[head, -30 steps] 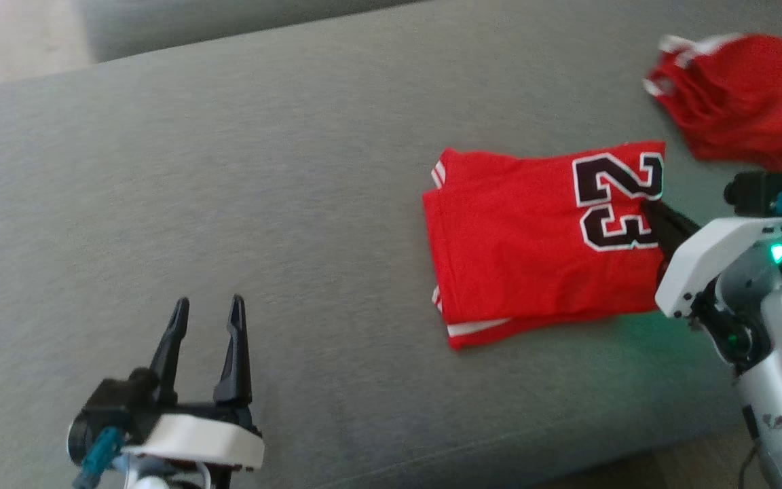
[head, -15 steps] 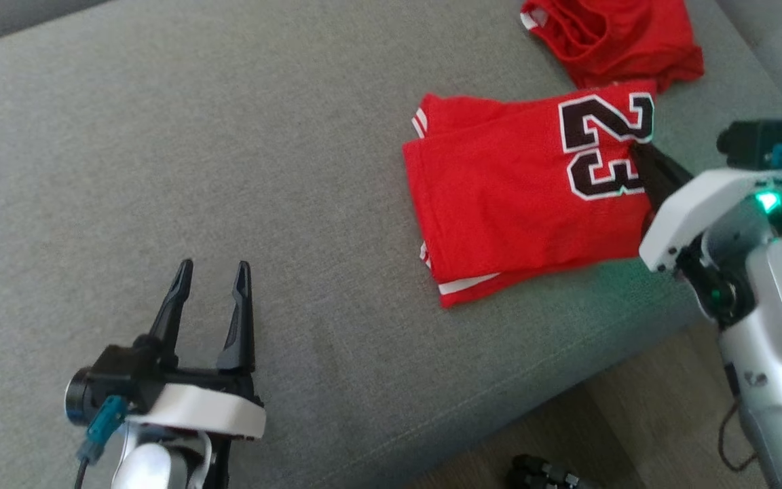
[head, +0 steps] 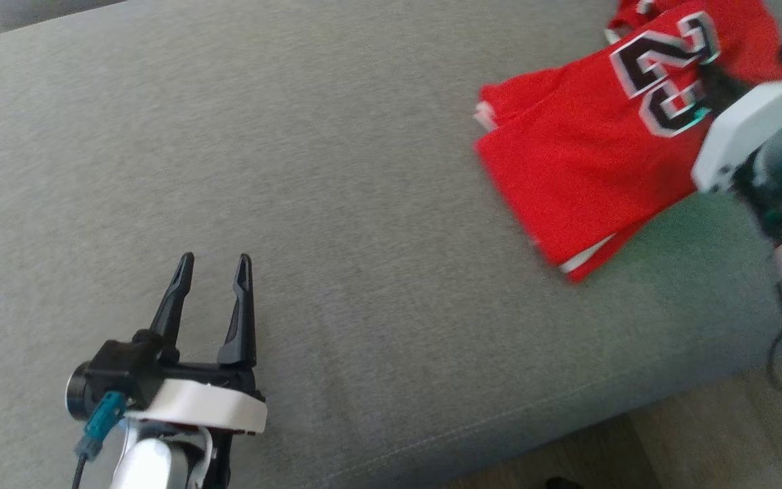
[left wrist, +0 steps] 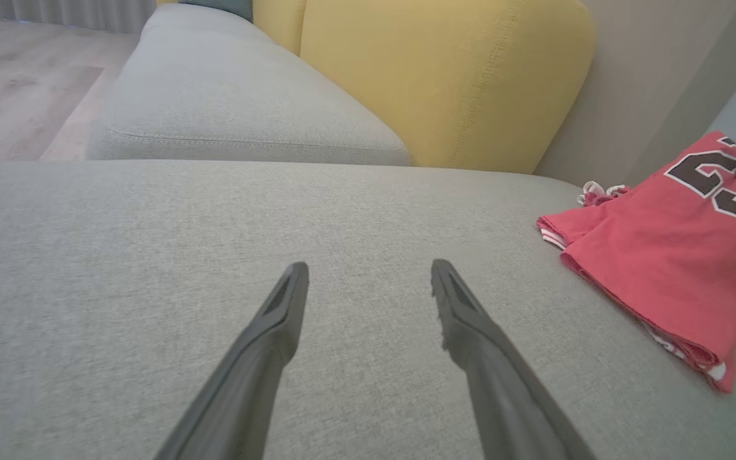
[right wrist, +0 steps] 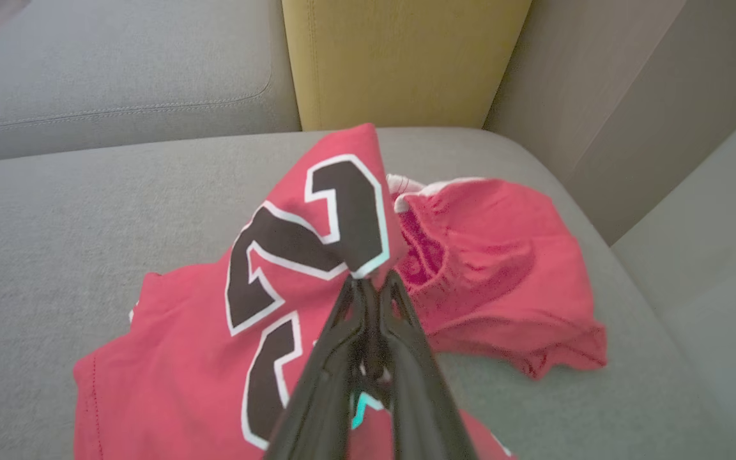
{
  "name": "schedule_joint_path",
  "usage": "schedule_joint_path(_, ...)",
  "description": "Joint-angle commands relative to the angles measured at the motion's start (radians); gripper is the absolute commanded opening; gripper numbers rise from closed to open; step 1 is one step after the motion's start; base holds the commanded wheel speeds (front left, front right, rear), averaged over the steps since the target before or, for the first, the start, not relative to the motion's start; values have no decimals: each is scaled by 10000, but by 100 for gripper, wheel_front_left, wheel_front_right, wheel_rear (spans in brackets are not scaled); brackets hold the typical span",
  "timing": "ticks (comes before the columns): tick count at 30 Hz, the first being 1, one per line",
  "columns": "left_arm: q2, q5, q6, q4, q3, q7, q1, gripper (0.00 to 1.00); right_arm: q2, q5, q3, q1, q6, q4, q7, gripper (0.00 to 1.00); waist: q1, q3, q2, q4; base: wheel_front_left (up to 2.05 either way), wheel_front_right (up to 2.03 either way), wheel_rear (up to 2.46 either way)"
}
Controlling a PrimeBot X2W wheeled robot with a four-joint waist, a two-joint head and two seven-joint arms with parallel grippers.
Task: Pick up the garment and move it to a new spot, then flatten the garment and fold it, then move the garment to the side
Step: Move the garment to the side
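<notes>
The garment (head: 588, 170) is a red jersey with a black "23", folded and lying on the grey sofa seat (head: 296, 170) at the far right. My right gripper (head: 711, 76) is shut on its edge by the number, and the right wrist view shows that corner of the garment (right wrist: 183, 338) lifted between the closed fingertips of the right gripper (right wrist: 373, 281). My left gripper (head: 214, 261) stands open over bare cushion at the lower left, holding nothing. In the left wrist view the garment (left wrist: 668, 255) lies well to the right of the left gripper (left wrist: 370, 271).
A second red garment (right wrist: 502, 275) lies crumpled just beyond the held corner, touching the jersey. A yellow back cushion (right wrist: 400, 57) stands behind. The sofa's front edge and the wooden floor (head: 703, 441) run along the lower right.
The head camera has swung, shifting the whole picture. The right gripper has dragged the folded jersey back toward the second red garment, and the two now meet. The left gripper stays open.
</notes>
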Motion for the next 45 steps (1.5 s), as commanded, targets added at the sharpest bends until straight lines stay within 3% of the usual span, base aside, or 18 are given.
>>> schedule_joint_path(1, -29, -60, 48, -380, 250, -122, -180, 100, -236, -116, -33, -436, 65, -215, -100, 0, -1, -12, 0, 253, 0, 0, 0)
schedule_joint_path(8, -51, -65, 38, -462, 151, -122, -228, 100, -888, -739, -616, -1732, 65, 1008, -414, 0, -1, 281, 0, 865, 0, 0, 0)
schedule_joint_path(21, -70, -91, 7, -500, -166, -122, -554, 100, -2822, -2490, -979, -3119, 65, 2467, -668, 0, -1, 1009, 0, 1847, 0, 0, 0)
schedule_joint_path(32, -74, -161, 81, -529, -275, -122, -690, 100, -3214, -3828, -1393, -3207, 65, 2640, -639, 0, -1, 1326, 0, 2018, 0, 0, 0)
schedule_joint_path(33, -74, -164, 81, -517, -282, -122, -703, 100, -3185, -3987, -1471, -3185, 65, 2617, -652, 27, -1, 1343, 0, 2010, 0, 0, 0)
schedule_joint_path(35, -74, -166, 80, -495, -284, -122, -723, 100, -3084, -4241, -1637, -3156, 65, 2548, -698, 40, -1, 1370, 0, 1986, 0, 0, 0)
schedule_joint_path(37, -75, -159, 75, -468, -293, -122, -746, 100, -3019, -4399, -1764, -3162, 65, 2582, -756, 84, -1, 1406, 0, 1964, 0, 0, 0)
schedule_joint_path(38, -75, -156, 74, -453, -295, -122, -762, 100, -2984, -4484, -1822, -3180, 65, 2598, -805, 96, -1, 1414, 0, 1951, 0, 0, 0)
schedule_joint_path(39, -75, -155, 74, -438, -295, -122, -773, 100, -2900, -4594, -1903, -3181, 65, 2568, -825, 100, -1, 1412, 0, 1932, 0, 0, 0)
schedule_joint_path(45, -75, -158, 65, -365, -307, -122, -822, 100, -2649, -5016, -2289, -3195, 65, 2665, -1048, 100, -1, 1384, 0, 1884, 0, 0, 0)
